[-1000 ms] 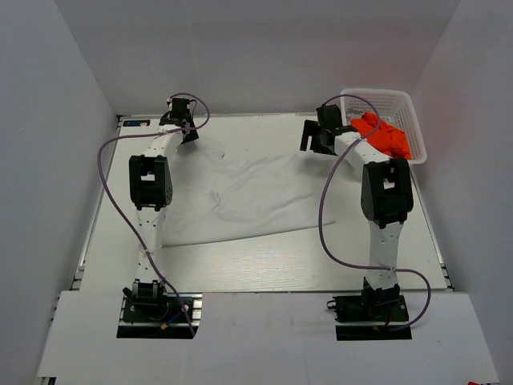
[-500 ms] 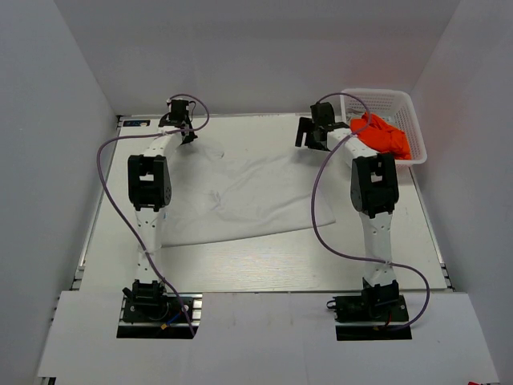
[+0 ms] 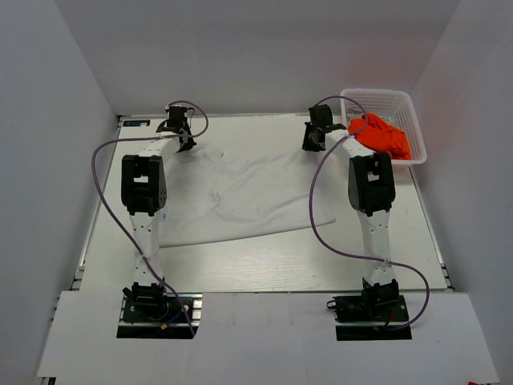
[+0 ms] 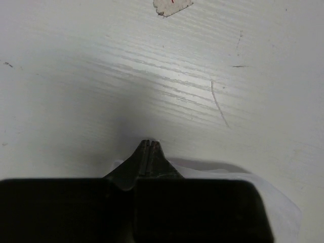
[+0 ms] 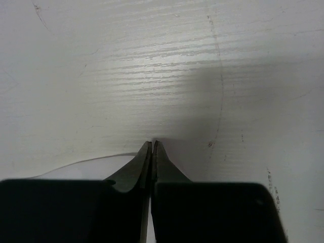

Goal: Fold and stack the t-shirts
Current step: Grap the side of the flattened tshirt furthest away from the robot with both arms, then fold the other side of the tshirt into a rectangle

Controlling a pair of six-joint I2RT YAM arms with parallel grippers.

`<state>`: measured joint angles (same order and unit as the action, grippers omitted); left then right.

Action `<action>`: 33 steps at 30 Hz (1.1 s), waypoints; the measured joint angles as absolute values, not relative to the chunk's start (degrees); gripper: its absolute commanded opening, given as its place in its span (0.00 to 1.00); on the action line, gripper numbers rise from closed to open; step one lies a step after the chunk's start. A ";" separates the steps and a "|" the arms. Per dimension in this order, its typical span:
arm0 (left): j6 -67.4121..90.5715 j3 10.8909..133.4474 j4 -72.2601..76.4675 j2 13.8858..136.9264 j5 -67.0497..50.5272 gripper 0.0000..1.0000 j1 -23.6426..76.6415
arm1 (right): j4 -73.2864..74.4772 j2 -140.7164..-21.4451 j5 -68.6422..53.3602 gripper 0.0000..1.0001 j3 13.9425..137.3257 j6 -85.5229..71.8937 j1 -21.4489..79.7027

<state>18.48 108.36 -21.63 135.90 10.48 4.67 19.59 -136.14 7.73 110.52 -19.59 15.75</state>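
Observation:
The white t-shirt [image 3: 240, 196] lies spread and creased across the middle of the table. My left gripper [image 3: 183, 143] is down at its far left corner, fingers shut, with the white cloth [image 4: 228, 169] running in under the shut tips [image 4: 148, 144]. At the far right corner my right gripper [image 3: 313, 144] is also shut, tips [image 5: 153, 144] on the table, and the shirt's edge [image 5: 76, 169] passes in between the fingers. The orange t-shirt [image 3: 383, 135] lies bunched in the basket.
The white lattice basket [image 3: 401, 100] stands at the table's far right corner, close beside the right gripper. White walls close in the back and both sides. Bare table [image 3: 280, 261] shows between the shirt and the arm bases. A small torn sticker [image 4: 172, 6] lies beyond the left gripper.
Both grippers went from open to shut at the shirt's far edge. The right arm swung left, away from the basket, and came down onto the far right corner.

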 measured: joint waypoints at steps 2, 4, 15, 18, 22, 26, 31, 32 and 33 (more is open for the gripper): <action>18.48 105.56 -20.78 133.88 10.46 0.00 4.73 | 19.44 -136.14 7.79 0.00 110.37 -19.49 15.75; 18.50 102.37 -19.92 131.04 10.50 0.00 4.89 | 18.96 -135.72 7.77 0.00 109.45 -19.25 15.77; 21.12 81.78 -13.85 108.14 10.94 0.00 5.74 | 13.13 -122.06 5.06 0.00 94.74 -17.54 15.97; 22.83 74.89 -13.15 101.91 11.03 0.00 5.74 | 11.42 -117.89 4.10 0.00 91.42 -17.45 16.12; 25.02 66.50 -13.02 94.89 11.00 0.00 5.74 | 9.32 -113.08 3.44 0.00 85.97 -17.43 16.16; 27.44 59.16 -13.21 87.74 10.55 0.00 5.87 | 7.92 -108.88 3.53 0.00 79.96 -17.47 16.14; 30.39 50.68 -13.80 76.23 10.50 0.00 6.13 | 7.46 -104.81 4.05 0.00 75.59 -17.47 16.14; 31.03 49.43 -14.02 74.00 10.52 0.00 6.13 | 7.35 -103.88 4.12 0.00 74.85 -17.50 16.14; 31.59 48.45 -14.17 72.18 10.57 0.00 6.13 | 7.11 -103.00 4.16 0.00 74.17 -17.50 16.14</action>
